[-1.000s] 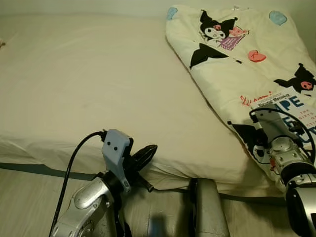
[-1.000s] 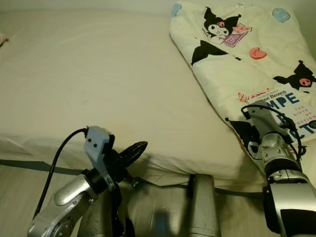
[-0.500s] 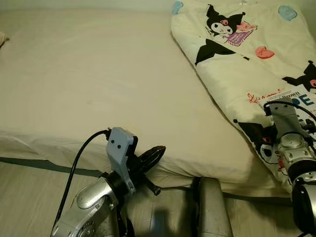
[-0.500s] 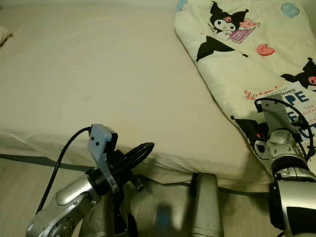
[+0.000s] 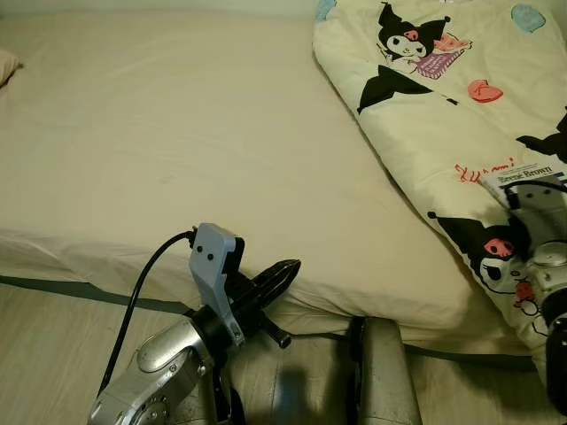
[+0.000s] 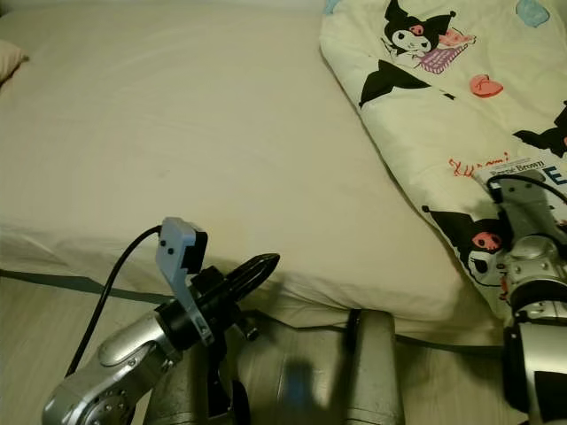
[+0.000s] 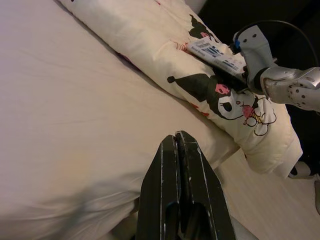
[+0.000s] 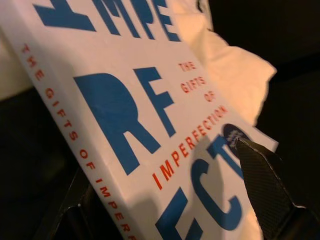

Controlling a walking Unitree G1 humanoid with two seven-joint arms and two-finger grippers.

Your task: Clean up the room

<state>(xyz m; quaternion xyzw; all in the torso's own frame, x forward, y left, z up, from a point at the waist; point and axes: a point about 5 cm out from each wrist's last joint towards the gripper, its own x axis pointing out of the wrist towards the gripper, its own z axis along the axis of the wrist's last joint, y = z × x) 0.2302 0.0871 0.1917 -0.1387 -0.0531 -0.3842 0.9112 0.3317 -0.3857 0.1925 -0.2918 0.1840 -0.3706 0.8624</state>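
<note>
book (image 8: 150,115): glossy white cover, clamped in right end effector (image 8: 165,200) | left end effector (image 7: 178,150): pressed together

Book: we see the white paperback with blue lettering (image 6: 532,168) cut by the frame edge, wrist hiding its lower part.
Duvet: the cream cartoon-print duvet (image 5: 425,115) runs off-frame.

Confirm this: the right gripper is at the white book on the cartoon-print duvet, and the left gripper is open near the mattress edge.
Wrong on one count: the left gripper is shut, its fingers pressed together in the left wrist view. The right gripper is indeed at the white book on the duvet.
</note>
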